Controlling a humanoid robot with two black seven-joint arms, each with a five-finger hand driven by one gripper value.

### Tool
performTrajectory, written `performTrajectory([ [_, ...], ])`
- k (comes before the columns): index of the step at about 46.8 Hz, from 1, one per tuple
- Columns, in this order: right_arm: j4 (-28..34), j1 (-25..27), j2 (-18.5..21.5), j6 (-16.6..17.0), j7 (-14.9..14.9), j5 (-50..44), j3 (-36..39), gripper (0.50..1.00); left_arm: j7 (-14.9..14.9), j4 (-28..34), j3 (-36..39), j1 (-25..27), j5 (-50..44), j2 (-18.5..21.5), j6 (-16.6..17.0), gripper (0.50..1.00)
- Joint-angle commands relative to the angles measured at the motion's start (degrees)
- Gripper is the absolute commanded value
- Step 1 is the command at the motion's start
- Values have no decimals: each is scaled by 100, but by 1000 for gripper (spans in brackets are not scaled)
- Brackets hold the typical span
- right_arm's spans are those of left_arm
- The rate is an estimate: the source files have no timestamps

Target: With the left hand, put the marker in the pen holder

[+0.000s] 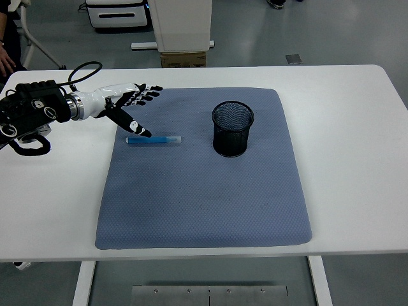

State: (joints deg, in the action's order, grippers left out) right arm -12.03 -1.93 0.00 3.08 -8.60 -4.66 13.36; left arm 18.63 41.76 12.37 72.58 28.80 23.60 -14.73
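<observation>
— Where is the marker (153, 139) found?
— It is laid flat on the grey mat (204, 191), toward the tabletop's (357, 159) left edge, left of the pen holder (233, 129).
— And the left hand (127, 105)?
— It is held spread above the marker's left end; nothing is grasped.

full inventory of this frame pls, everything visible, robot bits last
blue marker with a clear cap: 1, blue, lying flat on the mat's left part
black wire-mesh pen holder: 1, black, upright on the mat, right of the marker
grey-blue padded mat: 1, grey-blue, centre of the table
white table: 1, white, fills the view
white cabinet: 1, white, floor beyond the table
left robot hand: 1, black and white, fingers spread, thumb tip over the marker's left end
</observation>
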Motion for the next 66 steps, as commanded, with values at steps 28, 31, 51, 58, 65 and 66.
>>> performTrajectory([
  [28,-1,0,0,0,-1,0,0,1000,10,-186,1856,907,-14,-1085,-57,1000],
  [31,-1,0,0,0,-1,0,0,1000,-8,-177,2137,1144,-14,-1129,-57,1000],
  [51,8,0,0,0,-1,0,0,1000,-562,-160,3113,1804,65,-1243,-83,1000],
  [58,-1,0,0,0,-1,0,0,1000,-562,-133,3183,1804,73,-1332,-101,1000],
  [65,-1,0,0,0,-1,0,0,1000,-571,7,3359,1821,74,-1323,-145,1000],
  [66,-1,0,0,0,-1,0,0,1000,-571,34,3403,1821,65,-1323,-145,1000],
])
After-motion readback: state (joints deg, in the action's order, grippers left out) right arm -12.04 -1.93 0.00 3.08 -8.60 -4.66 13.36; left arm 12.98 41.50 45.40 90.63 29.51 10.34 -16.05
